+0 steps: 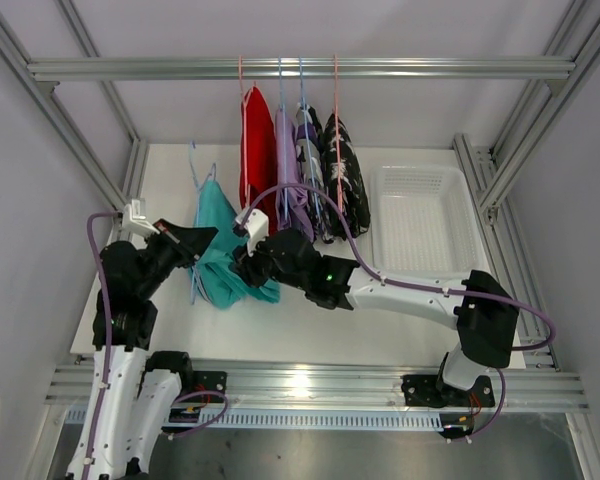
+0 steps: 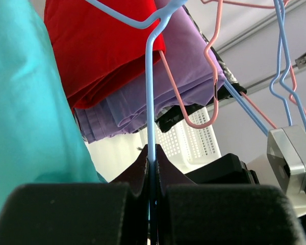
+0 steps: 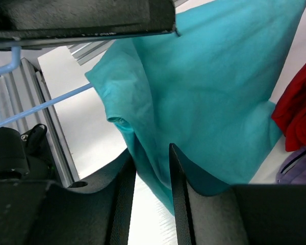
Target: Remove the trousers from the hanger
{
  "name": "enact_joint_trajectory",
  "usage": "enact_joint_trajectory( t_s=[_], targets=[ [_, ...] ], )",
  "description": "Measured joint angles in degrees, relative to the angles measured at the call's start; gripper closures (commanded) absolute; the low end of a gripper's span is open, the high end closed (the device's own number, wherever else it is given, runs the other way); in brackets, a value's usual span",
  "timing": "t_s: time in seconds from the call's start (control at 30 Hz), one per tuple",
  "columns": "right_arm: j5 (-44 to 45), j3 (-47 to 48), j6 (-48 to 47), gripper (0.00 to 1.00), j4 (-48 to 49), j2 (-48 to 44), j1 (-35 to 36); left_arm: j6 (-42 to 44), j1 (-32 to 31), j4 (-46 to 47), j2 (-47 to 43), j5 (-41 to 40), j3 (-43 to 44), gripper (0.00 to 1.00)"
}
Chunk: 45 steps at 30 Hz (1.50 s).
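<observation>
The teal trousers [image 1: 225, 250] hang on a light blue hanger [image 1: 194, 160] that is off the rail, low over the table. My left gripper [image 1: 198, 238] is shut on the hanger's wire [image 2: 150, 102], with the teal cloth [image 2: 25, 127] to its left. My right gripper [image 1: 245, 265] is open, its jaws on either side of a lower fold of the teal trousers [image 3: 209, 92]. The red [image 1: 257, 150], lilac [image 1: 286, 160], print [image 1: 310, 160] and black blotched trousers [image 1: 345, 175] hang on hangers from the rail [image 1: 430, 68].
A white plastic basket [image 1: 372, 220] stands on the table at the back right, beside the hanging clothes. Aluminium frame posts run along both sides. A pink hanger [image 2: 214, 76] hangs close behind the held wire. The right arm reaches across the table's middle.
</observation>
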Motion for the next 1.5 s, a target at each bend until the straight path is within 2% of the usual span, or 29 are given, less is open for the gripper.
enact_joint_trajectory(
  t_s=[0.1, 0.33, 0.4, 0.6, 0.93, 1.23, 1.5],
  targets=[
    [0.31, 0.00, -0.04, 0.54, -0.02, 0.02, 0.76, 0.90, -0.92, 0.00, -0.13, -0.09, -0.46, 1.00],
    [0.92, 0.24, -0.02, 0.45, 0.37, 0.66, 2.99, 1.99, -1.18, 0.28, 0.31, -0.11, -0.90, 1.00],
    [1.64, 0.98, -0.11, 0.39, 0.52, 1.88, 3.56, 2.01, -1.18, 0.39, 0.52, -0.09, -0.98, 1.00],
    [6.71, 2.49, -0.94, 0.35, 0.87, 5.79, 4.59, 2.40, -1.18, 1.01, 0.63, -0.02, -1.20, 1.00],
    [15.21, 5.16, -3.43, 0.38, 2.14, 9.88, 4.52, 2.43, -1.18, 1.09, 0.61, 0.39, -1.20, 1.00],
    [14.58, 7.67, -3.69, 0.41, 3.48, 11.78, 4.31, 2.43, -1.18, 1.18, 0.63, 0.90, -1.25, 1.00],
    [14.29, 9.11, -3.65, 0.51, 4.63, 13.81, 3.85, 2.43, -1.18, 1.57, 0.63, 1.27, -1.68, 0.99]
  ],
)
